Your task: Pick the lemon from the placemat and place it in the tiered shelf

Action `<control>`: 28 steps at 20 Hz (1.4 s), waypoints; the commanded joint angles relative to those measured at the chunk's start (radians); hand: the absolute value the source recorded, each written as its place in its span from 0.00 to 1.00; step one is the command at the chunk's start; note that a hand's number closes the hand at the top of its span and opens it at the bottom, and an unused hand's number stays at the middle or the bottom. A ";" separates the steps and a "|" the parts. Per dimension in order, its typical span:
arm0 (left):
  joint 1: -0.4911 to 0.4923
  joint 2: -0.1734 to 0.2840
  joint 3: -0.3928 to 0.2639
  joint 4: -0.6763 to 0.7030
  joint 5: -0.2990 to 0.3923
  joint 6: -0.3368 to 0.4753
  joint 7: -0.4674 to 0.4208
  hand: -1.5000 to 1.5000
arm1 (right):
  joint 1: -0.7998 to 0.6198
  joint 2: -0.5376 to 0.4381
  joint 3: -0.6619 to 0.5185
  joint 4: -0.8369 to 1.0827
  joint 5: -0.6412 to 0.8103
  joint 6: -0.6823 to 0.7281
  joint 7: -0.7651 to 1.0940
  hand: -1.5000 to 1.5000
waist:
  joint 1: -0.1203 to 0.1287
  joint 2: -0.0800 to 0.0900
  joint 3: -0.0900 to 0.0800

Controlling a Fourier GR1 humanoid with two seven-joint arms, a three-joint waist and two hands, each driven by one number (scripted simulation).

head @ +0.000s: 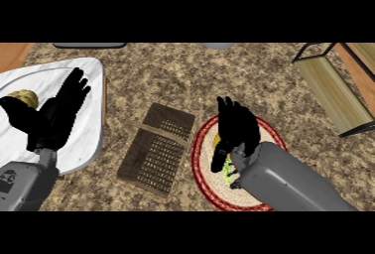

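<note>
The black right hand (236, 130) hangs over a round woven placemat with a red rim (203, 149), fingers pointing away and bent downward, thumb reaching down at the left. At its left edge, by the thumb, a sliver of the yellow lemon (229, 168) shows, lying on the mat. Whether the fingers actually close on the fruit cannot be told, since the hand covers most of it.

Just left of the mat lies a brown slatted basket with a handle (157, 149) on the speckled granite counter (183, 74). Further left, the black left hand (62, 111) rests released, fingers straight, above a white marble board (92, 74) that bears a yellowish potato-like thing (24, 97). The light wooden tiered shelf with a dark frame (333, 89) stands at the far right, well apart from the lemon.
</note>
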 commanded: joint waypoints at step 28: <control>-0.008 -0.103 0.046 -0.020 -0.117 -0.024 0.042 0.50 | 0.155 0.247 -0.198 0.347 0.299 -0.014 -0.115 0.00 | 0.004 0.004 0.001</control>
